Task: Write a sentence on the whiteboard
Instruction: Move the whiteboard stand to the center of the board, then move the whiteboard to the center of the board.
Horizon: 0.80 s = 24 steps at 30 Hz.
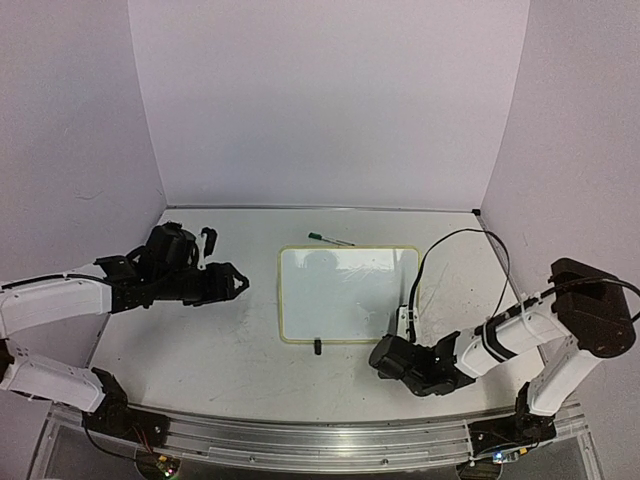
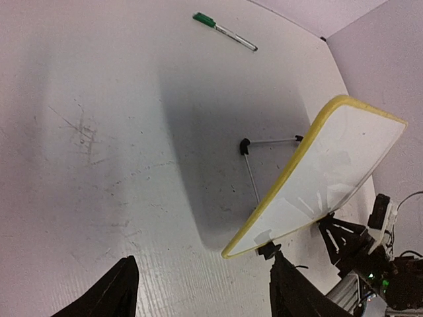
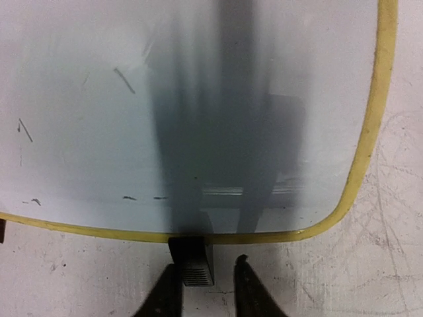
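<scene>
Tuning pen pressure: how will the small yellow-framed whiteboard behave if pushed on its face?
It would probably tip back or skid: the small yellow-framed whiteboard leans on a thin wire stand and small black clip feet. It is likely light and stiff, being a thin framed panel. The glossy face may be slippery.

The whiteboard (image 1: 348, 295) sits mid-surface (image 1: 200, 340). A pen (image 1: 330, 239) lies just behind its far edge, apart from it. The left gripper (image 1: 238, 283) is to the board's left, near but not touching. The right gripper (image 3: 203, 290) is at the board's near edge by the right corner, with a clip foot (image 3: 192, 261) between its fingers (image 3: 248, 294).
</scene>
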Each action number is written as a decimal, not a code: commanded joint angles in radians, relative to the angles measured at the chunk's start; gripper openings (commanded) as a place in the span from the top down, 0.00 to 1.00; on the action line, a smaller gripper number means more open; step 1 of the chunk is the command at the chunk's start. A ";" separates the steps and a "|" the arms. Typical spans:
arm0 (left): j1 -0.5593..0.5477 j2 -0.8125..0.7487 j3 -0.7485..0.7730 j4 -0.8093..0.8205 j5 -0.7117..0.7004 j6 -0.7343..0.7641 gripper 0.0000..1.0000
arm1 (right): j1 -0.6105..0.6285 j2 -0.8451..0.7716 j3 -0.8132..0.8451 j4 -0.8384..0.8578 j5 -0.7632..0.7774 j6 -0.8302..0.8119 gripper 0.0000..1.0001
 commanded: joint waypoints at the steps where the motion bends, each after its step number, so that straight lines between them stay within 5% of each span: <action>1: -0.001 0.062 -0.025 0.205 0.191 -0.017 0.31 | 0.008 -0.063 0.012 -0.045 0.015 -0.008 0.59; 4: -0.001 0.138 -0.033 0.300 0.258 -0.031 0.33 | 0.045 -0.072 0.049 -0.093 0.006 -0.023 0.43; 10: -0.002 0.217 -0.021 0.372 0.302 0.005 0.38 | 0.107 -0.140 0.083 -0.175 -0.016 -0.003 0.27; 24: -0.002 0.370 0.045 0.450 0.357 0.129 0.52 | -0.001 -0.507 0.116 -0.205 -0.049 -0.221 0.10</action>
